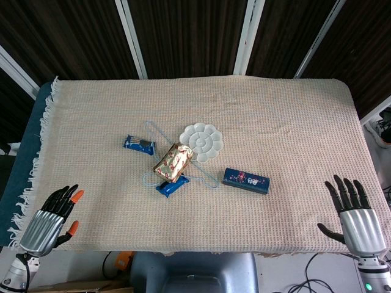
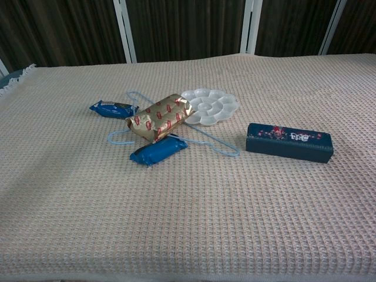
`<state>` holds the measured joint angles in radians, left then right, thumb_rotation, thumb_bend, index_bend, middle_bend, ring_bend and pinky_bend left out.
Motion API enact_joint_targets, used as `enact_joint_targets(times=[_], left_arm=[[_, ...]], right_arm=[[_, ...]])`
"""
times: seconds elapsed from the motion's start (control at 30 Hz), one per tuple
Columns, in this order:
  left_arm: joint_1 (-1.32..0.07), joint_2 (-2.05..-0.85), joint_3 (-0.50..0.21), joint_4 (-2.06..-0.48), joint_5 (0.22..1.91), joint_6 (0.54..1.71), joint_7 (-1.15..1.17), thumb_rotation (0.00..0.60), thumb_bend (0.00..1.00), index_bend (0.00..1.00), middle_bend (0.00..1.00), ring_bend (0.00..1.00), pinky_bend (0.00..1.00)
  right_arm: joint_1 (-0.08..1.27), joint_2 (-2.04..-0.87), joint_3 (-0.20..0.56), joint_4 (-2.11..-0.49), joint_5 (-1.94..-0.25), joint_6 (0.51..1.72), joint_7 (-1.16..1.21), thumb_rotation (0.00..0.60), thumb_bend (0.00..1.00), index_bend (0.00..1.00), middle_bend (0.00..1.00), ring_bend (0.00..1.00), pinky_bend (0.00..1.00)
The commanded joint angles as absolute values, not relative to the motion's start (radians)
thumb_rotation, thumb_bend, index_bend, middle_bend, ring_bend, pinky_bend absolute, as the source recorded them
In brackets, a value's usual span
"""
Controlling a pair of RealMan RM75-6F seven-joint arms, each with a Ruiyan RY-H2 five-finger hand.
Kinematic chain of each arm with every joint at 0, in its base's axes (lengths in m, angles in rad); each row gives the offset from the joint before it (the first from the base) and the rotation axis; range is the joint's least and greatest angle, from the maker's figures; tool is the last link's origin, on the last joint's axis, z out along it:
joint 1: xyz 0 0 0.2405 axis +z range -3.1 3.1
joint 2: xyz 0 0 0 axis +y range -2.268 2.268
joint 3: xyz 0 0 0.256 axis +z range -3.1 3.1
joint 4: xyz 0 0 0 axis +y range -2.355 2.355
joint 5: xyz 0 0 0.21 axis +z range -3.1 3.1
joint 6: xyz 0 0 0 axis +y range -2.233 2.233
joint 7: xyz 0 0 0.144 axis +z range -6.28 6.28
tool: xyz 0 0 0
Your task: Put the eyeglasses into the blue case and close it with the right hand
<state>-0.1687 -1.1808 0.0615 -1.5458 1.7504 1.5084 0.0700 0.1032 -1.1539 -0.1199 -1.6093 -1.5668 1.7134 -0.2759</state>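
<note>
- Plainly, the table [image 1: 293, 116] under its beige cloth carries everything, and both hands sit at its near edge, well apart from the objects.
- Right hand [image 1: 357, 223]: fingers spread, holding nothing, at the near right corner; only the head view shows it.
- Left hand [image 1: 47, 223]: fingers loosely apart, empty, at the near left corner.
- Case [image 1: 245, 180]: lies shut, lid down, well ahead and to the left of the right hand. No eyeglasses show anywhere, so I judge they are inside, though that cannot be seen.
- Palette [image 1: 201, 141], gold packet [image 1: 173, 162], blue hanger [image 1: 204, 178] and two blue wrappers [image 1: 139, 143] lie farther left of the case.
- Step in hand: the closing looks done, and the right hand sits clear of the work.
- Next move: little is called for beyond keeping the hand parked; if the lid is not latched, a press on top would settle it.
</note>
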Motion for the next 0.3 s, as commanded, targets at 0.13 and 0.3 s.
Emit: enact_joint_targets(times=[0.13, 0.3], left_arm=[[-0.18, -1.178, 0.057, -1.558, 1.72, 1.467, 0.092, 0.6, 0.4, 0.0, 0.0, 0.0, 0.12], [-0.183, -1.179, 0.058, -1.563, 1.726, 1.465, 0.083, 0.6, 0.38, 0.0, 0.0, 0.0, 0.12]], right_arm=[[0.075, -1.156, -0.1, -1.587, -1.565, 1.706, -0.243, 0.6, 0.22, 0.03, 0.0, 0.0, 0.0], [0.075, -1.156, -0.091, -1.586, -1.57, 1.666, -0.254, 0.6, 0.22, 0.02, 0.0, 0.0, 0.0]])
